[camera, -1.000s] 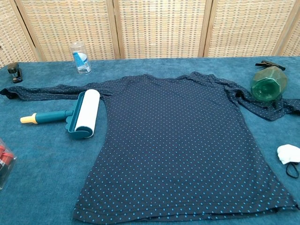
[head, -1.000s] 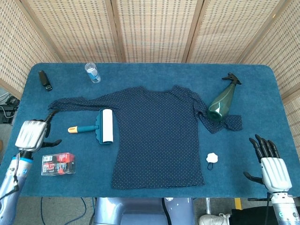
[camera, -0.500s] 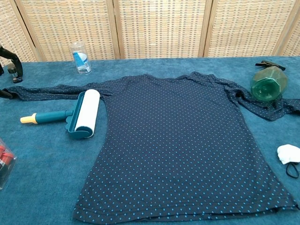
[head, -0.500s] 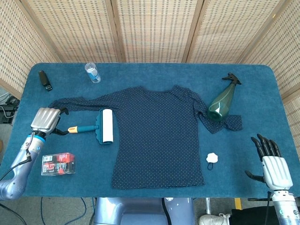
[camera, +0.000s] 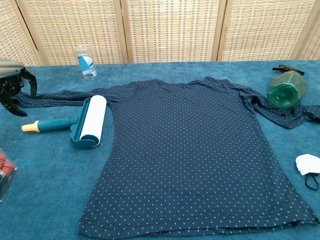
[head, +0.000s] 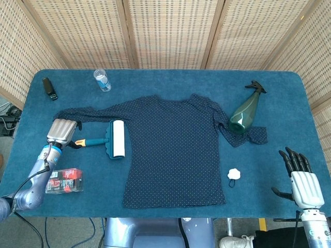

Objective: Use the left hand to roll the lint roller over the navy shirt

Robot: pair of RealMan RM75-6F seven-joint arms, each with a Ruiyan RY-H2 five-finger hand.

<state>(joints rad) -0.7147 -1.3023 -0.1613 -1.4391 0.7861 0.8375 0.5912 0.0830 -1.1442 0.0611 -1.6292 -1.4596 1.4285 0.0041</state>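
The navy polka-dot shirt [head: 173, 150] [camera: 190, 150] lies flat in the middle of the blue table. A lint roller [head: 108, 139] [camera: 82, 122], with a white roll, teal handle and yellow tip, lies at the shirt's left edge, its handle pointing left. My left hand [head: 62, 132] [camera: 14, 85] hovers just left of and above the handle tip, fingers apart and curved down, holding nothing. My right hand [head: 299, 175] hovers open at the table's front right corner, far from the shirt.
A small water bottle [head: 102, 80] and a black clip [head: 49, 88] stand at the back left. A clear box with red contents [head: 64, 180] lies at the front left. A green spray bottle [head: 245, 111] rests on the right sleeve; a white mask [head: 235, 174] lies near the hem.
My left hand has moved right and forward over the table, from the left edge to just beside the roller's handle tip. The right hand has barely moved.
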